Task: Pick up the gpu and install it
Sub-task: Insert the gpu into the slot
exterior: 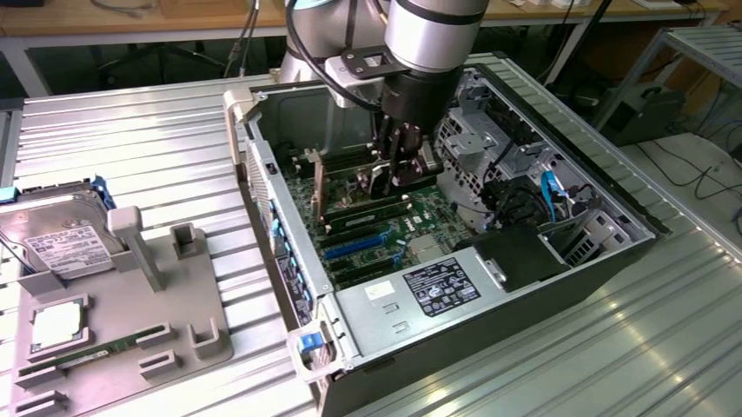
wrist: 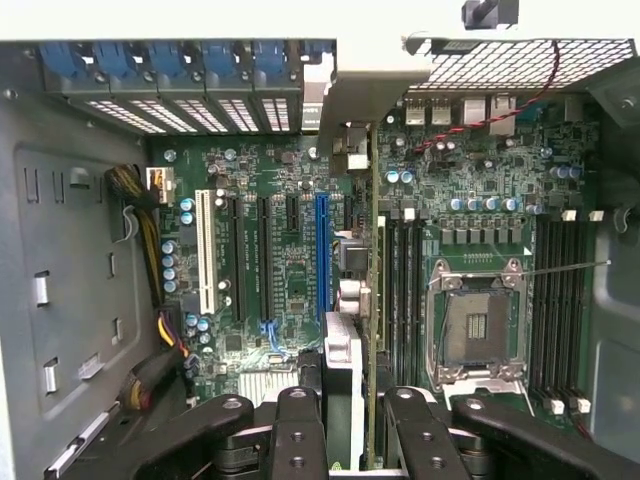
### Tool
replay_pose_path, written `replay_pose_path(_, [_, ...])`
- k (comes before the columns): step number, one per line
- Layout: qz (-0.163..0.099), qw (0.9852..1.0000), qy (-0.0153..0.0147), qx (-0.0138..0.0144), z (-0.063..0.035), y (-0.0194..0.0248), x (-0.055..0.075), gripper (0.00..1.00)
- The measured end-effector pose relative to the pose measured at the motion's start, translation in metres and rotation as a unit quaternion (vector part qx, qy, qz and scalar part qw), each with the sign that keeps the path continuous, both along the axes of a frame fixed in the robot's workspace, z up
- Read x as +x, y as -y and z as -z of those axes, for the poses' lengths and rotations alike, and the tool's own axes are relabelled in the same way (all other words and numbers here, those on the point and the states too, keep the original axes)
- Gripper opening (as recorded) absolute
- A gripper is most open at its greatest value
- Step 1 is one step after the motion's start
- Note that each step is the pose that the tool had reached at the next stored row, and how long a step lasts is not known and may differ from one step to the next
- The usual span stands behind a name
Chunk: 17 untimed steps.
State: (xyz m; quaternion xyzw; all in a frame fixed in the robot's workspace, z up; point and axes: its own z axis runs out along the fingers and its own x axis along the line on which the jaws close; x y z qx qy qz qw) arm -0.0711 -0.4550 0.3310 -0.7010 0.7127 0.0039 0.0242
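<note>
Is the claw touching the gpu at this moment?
Touching. In the wrist view the claw clamps the gpu, seen edge-on, with one finger pressed against each side and no gap between them.

Green gpu, upright on edge, above motherboard

hard drive label, power-supply label, both unreadable

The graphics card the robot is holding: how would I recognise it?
Look into the open black computer case, where the robot's black gripper reaches down. Clamped edge-on between its fingers is the gpu, a thin green board with silver metal parts. Unlike the flat green motherboard below, it stands upright.
</note>
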Motion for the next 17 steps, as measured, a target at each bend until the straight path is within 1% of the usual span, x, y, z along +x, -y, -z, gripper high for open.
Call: replay_pose_path(17, [0.0,1.0,0.0,0.0,0.009,0.0,0.0,0.29])
